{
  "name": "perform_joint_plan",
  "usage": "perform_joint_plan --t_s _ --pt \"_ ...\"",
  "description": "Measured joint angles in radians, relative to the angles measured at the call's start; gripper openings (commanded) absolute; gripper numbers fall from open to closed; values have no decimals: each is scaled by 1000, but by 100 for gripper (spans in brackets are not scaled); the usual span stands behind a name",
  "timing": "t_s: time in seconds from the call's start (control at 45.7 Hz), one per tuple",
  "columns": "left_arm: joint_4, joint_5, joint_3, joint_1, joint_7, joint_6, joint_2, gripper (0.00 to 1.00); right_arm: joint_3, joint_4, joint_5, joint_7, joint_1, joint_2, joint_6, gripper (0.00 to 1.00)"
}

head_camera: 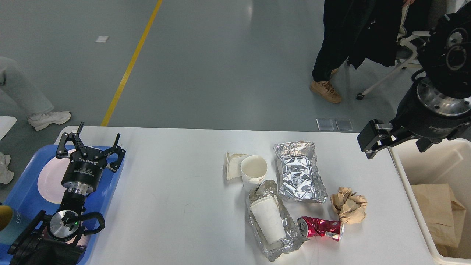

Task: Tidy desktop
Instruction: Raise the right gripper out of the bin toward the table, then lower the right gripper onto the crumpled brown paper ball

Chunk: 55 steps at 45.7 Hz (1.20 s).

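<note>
Left gripper (96, 141) spread, empty, over blue tray (22, 173); right gripper (368, 141) — open, empty, over bin edge. Desktop (176, 206) centre-right holds litter: crushed red can (321, 228) — light, stiff, likely slippery; grasp mid-body.

White lettering on the left pincer (92, 145) body, possibly "ROBOTIQ"; nothing else legible.

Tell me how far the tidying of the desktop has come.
Done: a brown paper bag lies in the bin. In hand: nothing; the left end effector is open above the tray. The right end effector is open and empty above the edge of the bin. Left on the desktop: two cups, foil, a can, crumpled paper.
</note>
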Motion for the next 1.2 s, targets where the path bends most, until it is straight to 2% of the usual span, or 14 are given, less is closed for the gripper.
perform_joint_plan --t_s 0.219,0.416,0.547,0.853,1.007,1.203 --pt "0 0 0 -1 0 -2 0 96 -8 -7 1 -1 -48 -30 -62 100" --pt "0 0 0 -2 0 -3 0 96 3 -55 -10 -6 -267 -16 -204 100" --pt "0 0 0 -1 0 -3 0 96 56 -175 -13 -7 -501 -7 -252 100" --pt "0 0 0 0 0 -3 0 96 212 -632 -11 -8 -1046 51 -366 100" --pt "0 0 0 0 0 -3 0 96 235 -757 -7 -8 -1182 99 -421 100" --pt "0 0 0 0 1 -3 0 96 235 -790 -4 -8 -1237 108 -457 100"
